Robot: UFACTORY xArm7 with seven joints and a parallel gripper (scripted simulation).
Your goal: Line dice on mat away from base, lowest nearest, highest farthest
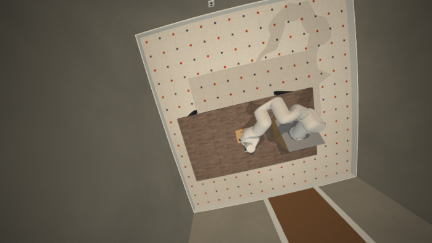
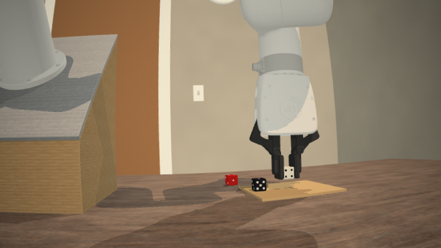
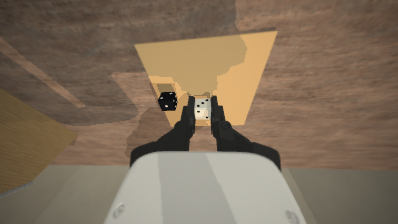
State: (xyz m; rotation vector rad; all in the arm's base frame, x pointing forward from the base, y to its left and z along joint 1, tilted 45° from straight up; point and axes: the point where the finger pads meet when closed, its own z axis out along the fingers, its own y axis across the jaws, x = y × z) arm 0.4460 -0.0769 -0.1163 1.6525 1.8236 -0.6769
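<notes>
A faint hexagonal emblem marks the pale housing above the black two-fingered end effector (image 2: 286, 171) (image 3: 202, 109), which grips one white cubic die with black pips (image 2: 288, 172) (image 3: 202, 108) above the flat tan rectangular mat (image 1: 237, 132) (image 2: 318, 187) (image 3: 200, 60). One black cubic die (image 2: 259, 184) (image 3: 168, 101) rests near the mat's base-side edge; one red cubic die (image 2: 231, 180) sits off it, on the brown wooden desk (image 1: 216, 148) (image 2: 189, 226) (image 3: 325, 75).

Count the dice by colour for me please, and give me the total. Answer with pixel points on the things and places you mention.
White: 1 die (image 2: 288, 172) (image 3: 202, 108), in the gripper (image 2: 287, 174) (image 3: 202, 104)
Black: 1 die (image 2: 259, 184) (image 3: 167, 101)
Red: 1 die (image 2: 231, 180)
Total: 3 dice
</notes>
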